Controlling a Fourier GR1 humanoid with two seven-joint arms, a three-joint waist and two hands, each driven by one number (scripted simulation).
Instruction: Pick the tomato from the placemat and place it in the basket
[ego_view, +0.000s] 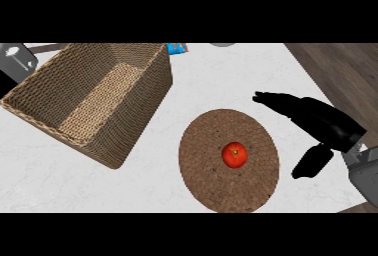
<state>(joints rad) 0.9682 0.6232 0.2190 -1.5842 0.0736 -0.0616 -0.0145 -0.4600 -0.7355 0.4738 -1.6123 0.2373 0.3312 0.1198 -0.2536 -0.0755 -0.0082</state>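
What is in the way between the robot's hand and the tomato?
Nothing visible. The right hand is open at the right of the tomato. Only bare placemat and white counter lie between them.

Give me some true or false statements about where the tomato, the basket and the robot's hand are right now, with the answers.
1. The tomato lies on the round placemat. True.
2. The tomato is already in the basket. False: it is on the placemat, and nothing shows inside the basket.
3. The right hand is curled round the tomato. False: it is open, off to the placemat's right, apart from the tomato.
4. The basket stands to the left of the placemat. True.
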